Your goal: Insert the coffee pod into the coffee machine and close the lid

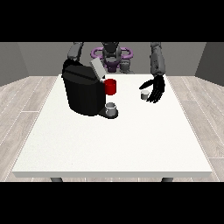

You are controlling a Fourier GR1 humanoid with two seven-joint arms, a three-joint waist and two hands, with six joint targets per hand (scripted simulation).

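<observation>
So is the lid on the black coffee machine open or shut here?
Open: the grey lid stands tilted up above the black coffee machine.

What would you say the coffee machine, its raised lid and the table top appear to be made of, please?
The coffee machine looks like black plastic with a dull sheen: smooth, rounded faces and soft highlights. Its raised lid appears to be a light grey panel, plastic or brushed metal; the look leaves that open. The table has a flat, matte white top without grain, perhaps laminate or painted board.
</observation>
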